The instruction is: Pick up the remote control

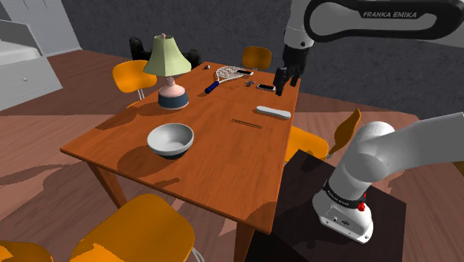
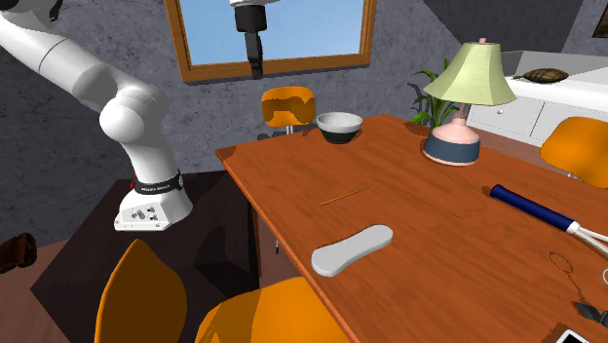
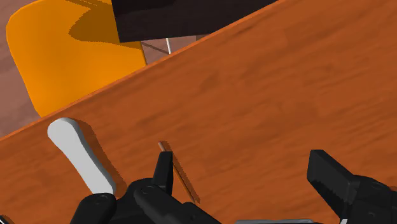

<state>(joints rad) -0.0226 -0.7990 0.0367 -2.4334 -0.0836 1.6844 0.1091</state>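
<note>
The remote control is a pale grey, elongated bar lying flat on the wooden table, close to the edge nearest my stand. It is also in the second exterior view and the wrist view. My black gripper hangs well above the table, higher than the remote and a little beyond it. In the wrist view the gripper is open, its fingers wide apart with only tabletop and the thin stick between them. The remote lies off to the side of one finger, untouched.
On the table stand a lamp with a green shade, a white bowl, a racket, a phone and a thin stick. Orange chairs ring the table. The dark stand sits beside its edge.
</note>
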